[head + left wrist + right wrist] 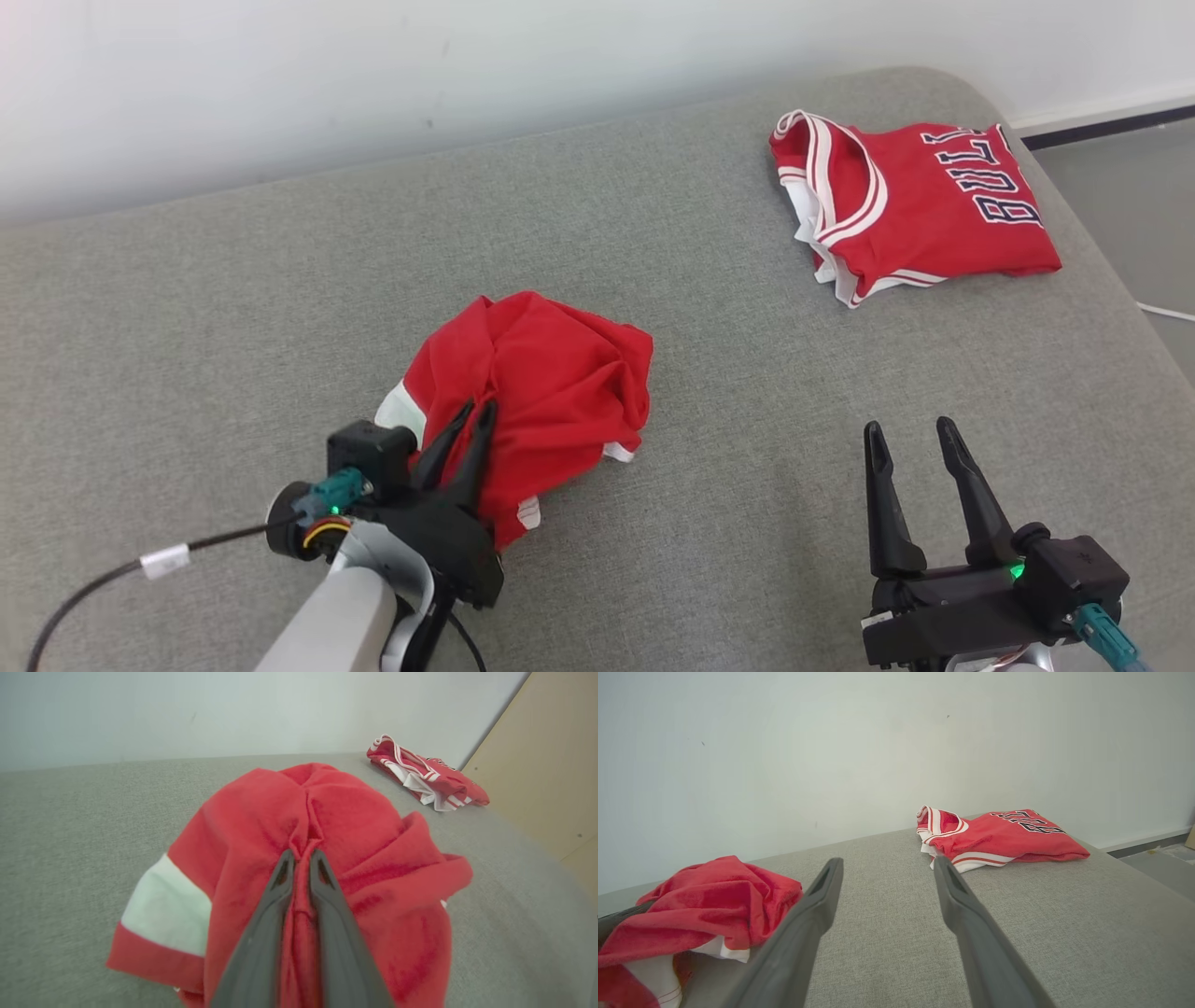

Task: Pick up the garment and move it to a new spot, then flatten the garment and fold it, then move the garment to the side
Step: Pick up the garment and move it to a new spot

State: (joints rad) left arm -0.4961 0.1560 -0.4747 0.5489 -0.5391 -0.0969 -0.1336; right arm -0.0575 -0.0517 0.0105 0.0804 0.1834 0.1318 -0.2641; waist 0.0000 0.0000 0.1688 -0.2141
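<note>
The garment point(551, 373) is a crumpled red top with white trim, heaped on the grey cushioned surface point(233, 327) near the middle. My left gripper point(476, 408) rests on its near left side, shut on a raised fold of the red cloth. In the left wrist view the fold point(303, 844) is pinched between the two dark fingers point(261, 933), and a white band point(163, 910) shows at the left. My right gripper point(909, 426) hovers open over bare cushion to the garment's right, holding nothing. From the right wrist the garment point(714, 896) lies left of those spread fingers point(971, 914).
A folded red jersey point(915, 205) with dark lettering lies at the far right corner, also seen as the folded jersey point(999, 835) ahead of my right gripper. A pale wall runs behind. The cushion's right edge drops to grey floor point(1139, 187). A black cable point(93, 579) trails from my left wrist.
</note>
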